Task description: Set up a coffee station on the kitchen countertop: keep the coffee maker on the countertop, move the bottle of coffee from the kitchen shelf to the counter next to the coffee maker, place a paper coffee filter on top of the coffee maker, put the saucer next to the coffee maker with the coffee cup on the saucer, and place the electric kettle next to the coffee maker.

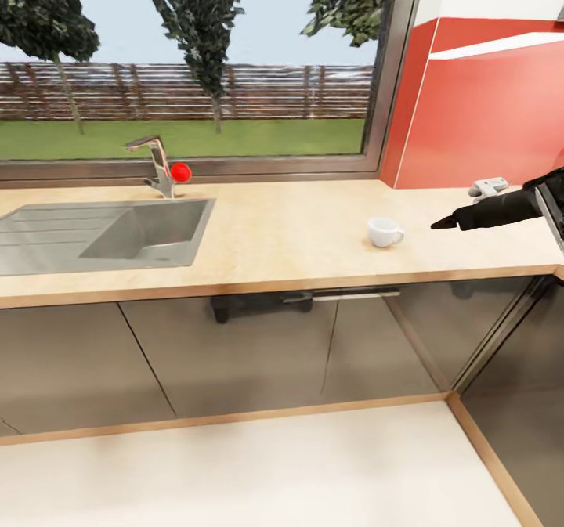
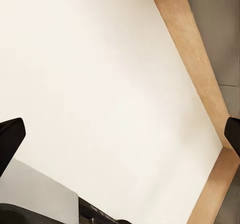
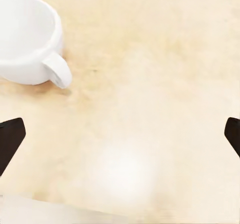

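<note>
Cup [image 1: 385,232] near spread right pincer [image 1: 443,224]

- My right arm [image 1: 509,207] runs off the head view's right edge; past the wrist I see none of it.
- In my right wrist view the cup [image 3: 30,39] is cut by the picture's edges, so part of its rim and body is lost.
- Both wrist views clip my fingertips [image 3: 10,139] at the side edges.
- The sink [image 1: 94,233] is cut by the head view's left edge.
- A small grey-white thing [image 1: 487,189] behind my right arm is half hidden; I cannot tell what it is.
</note>
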Robot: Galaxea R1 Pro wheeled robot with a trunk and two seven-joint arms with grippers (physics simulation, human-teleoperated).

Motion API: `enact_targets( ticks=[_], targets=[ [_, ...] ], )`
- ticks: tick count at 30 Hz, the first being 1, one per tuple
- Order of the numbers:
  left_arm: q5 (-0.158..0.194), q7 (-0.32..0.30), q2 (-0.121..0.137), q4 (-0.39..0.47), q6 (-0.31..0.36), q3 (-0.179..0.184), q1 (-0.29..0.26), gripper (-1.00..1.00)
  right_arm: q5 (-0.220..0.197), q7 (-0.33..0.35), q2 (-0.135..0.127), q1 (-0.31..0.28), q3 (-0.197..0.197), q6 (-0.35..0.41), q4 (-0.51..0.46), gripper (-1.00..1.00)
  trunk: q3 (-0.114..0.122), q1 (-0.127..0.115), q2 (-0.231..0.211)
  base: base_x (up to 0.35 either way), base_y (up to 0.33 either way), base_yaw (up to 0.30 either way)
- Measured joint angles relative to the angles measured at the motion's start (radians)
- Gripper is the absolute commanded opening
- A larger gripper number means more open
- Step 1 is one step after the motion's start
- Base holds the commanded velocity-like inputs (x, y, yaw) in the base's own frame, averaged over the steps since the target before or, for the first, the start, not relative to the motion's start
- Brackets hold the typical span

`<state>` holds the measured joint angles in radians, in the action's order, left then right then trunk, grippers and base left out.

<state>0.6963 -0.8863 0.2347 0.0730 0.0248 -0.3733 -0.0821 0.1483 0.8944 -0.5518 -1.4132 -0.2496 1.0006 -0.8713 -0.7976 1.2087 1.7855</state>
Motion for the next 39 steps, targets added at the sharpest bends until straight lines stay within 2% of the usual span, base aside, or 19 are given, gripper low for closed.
enact_targets(
  ticks=[10, 39],
  targets=[
    [0.0, -0.001, 0.001, 0.0, 0.0, -0.001, 0.0, 1.0, 0.0, 0.0, 0.013, 0.0, -0.001, 0.0, 0.031, 1.0, 0.0, 0.0, 0.0, 0.039, 0.0, 0.0],
    [0.0, 0.0, 0.0, 0.0, -0.001, -0.001, 0.0, 1.0, -0.001, -0.002, 0.02, 0.0, -0.003, -0.001, 0.033, 1.0, 0.0, 0.0, 0.0, 0.135, 0.024, 0.0]
  ],
)
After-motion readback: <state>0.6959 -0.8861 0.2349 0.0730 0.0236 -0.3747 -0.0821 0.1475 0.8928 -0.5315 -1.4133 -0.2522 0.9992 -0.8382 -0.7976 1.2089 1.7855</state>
